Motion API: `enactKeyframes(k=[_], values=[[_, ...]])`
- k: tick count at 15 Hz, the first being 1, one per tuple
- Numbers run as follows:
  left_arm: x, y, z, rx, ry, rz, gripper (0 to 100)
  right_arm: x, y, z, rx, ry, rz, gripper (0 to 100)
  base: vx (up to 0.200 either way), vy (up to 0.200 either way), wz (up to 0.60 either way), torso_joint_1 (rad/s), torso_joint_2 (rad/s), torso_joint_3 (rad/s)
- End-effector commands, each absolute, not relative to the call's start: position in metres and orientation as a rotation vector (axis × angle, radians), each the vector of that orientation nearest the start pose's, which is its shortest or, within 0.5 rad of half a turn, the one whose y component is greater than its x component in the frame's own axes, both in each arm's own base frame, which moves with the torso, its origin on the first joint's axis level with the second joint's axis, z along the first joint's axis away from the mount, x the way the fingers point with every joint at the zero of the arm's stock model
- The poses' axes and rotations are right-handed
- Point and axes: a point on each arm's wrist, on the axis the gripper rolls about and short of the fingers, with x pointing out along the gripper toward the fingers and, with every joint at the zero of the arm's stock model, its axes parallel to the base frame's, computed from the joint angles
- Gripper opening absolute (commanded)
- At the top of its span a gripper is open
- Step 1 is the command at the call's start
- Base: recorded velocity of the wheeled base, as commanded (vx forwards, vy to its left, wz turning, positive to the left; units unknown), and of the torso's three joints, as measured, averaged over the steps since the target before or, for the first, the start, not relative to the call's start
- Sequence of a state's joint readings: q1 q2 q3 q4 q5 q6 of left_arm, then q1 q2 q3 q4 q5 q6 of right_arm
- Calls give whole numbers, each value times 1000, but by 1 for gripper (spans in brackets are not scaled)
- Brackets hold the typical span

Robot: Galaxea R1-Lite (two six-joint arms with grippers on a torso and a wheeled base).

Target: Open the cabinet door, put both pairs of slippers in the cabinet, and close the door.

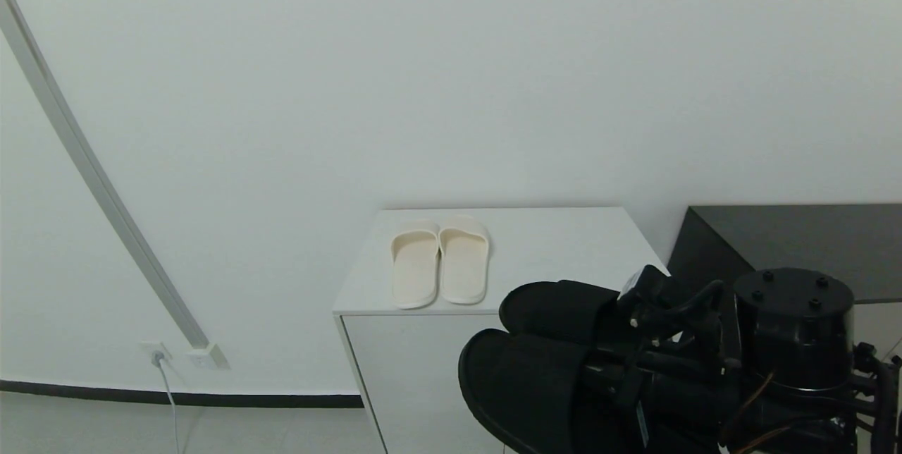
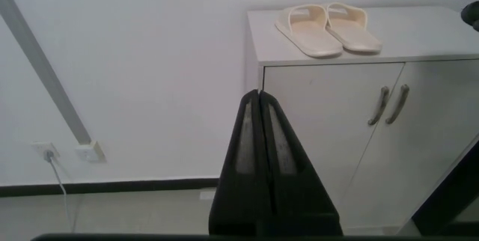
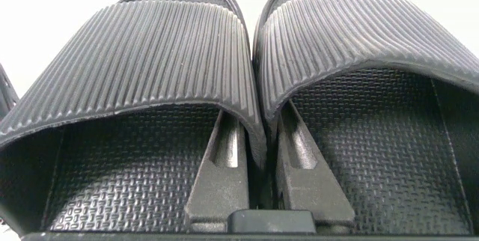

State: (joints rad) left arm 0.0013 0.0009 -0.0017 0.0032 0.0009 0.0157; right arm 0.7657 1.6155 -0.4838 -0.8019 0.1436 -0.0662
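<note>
A cream pair of slippers (image 1: 440, 264) (image 2: 329, 28) lies side by side on top of the white cabinet (image 1: 564, 249), toward its left half. Both cabinet doors (image 2: 329, 136) are closed, with two handles (image 2: 389, 105) at the centre seam. A black pair of slippers (image 1: 542, 341) (image 3: 179, 54) hangs in the air in front of the cabinet's right side. My right gripper (image 3: 258, 132) is shut on them, one finger inside each slipper, pinching their inner walls together. My left gripper (image 2: 260, 99) is shut with nothing in it, left of the cabinet front and some way off.
A black table (image 1: 796, 235) stands right of the cabinet. On the wall to the left, a grey conduit (image 1: 84, 158) runs diagonally down to a socket (image 1: 156, 353) with a cable plugged in. Floor lies open left of the cabinet.
</note>
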Motion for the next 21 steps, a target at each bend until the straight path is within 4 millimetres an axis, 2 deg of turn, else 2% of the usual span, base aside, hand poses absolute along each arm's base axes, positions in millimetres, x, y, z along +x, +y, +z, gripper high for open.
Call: enactKeyframes(k=[1,4,8,9,12,21], values=[[-23,0,76,15,3,3,0,180,178,140,-167,296,914,0,0,0,0,0,0,0],[-23,0,76,15,3,3,0,180,179,139,-169,301,915,0,0,0,0,0,0,0],[-23,0,75,17,5,0,0,182,180,134,-172,320,916,0,0,0,0,-139,317,173],[-23,0,76,17,3,0,100,183,181,131,-176,334,916,0,0,0,0,-154,349,198],[-23,0,76,15,3,2,100,177,186,127,-200,334,939,0,0,0,0,-158,365,199],[-23,0,75,18,5,0,100,175,185,124,-198,335,940,0,0,0,0,-192,440,252]])
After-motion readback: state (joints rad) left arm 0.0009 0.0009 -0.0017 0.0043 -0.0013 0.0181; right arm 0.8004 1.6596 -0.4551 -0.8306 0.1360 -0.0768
